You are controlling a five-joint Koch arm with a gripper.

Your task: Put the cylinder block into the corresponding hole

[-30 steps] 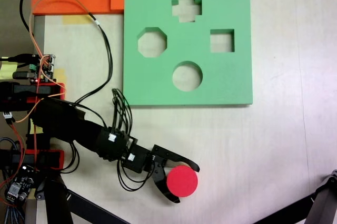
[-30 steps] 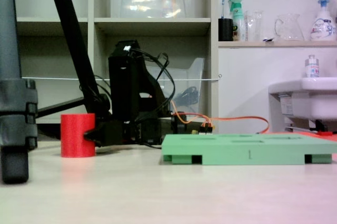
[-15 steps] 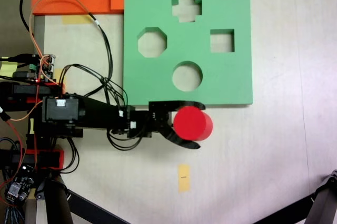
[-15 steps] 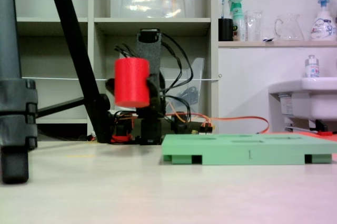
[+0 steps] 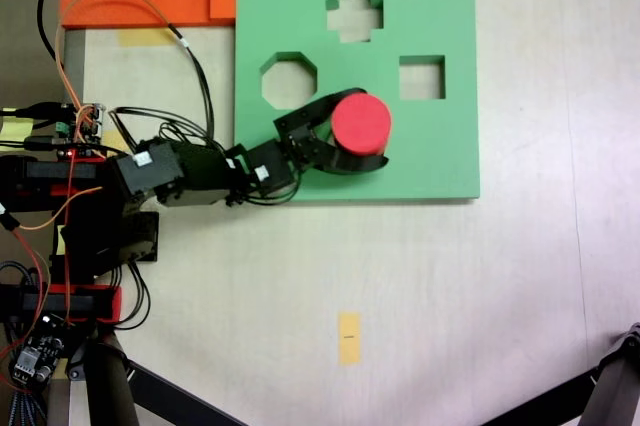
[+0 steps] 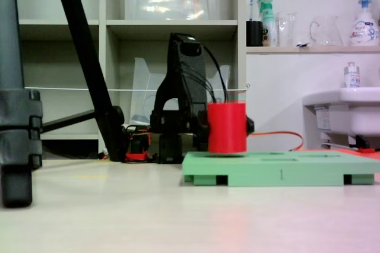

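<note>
Arm (image 5: 190, 178): matte black, boxy servo links, small white stickers on two segments. Black cable bundle (image 5: 205, 136) loops off its upper links. Gripper (image 5: 375, 131): two curved black jaws. Base (image 5: 60, 171) with red trim; orange wires (image 5: 120, 6) trail from its circuit board (image 5: 80, 121).

red cylinder block (image 5: 360, 123) in pincer (image 5: 372, 128) over green board (image 5: 440, 156)

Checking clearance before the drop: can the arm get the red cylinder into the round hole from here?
Probably yes. The gripper holds the cylinder block over the green board, roughly where the circular cutout sits; nothing else is on the board.
</note>
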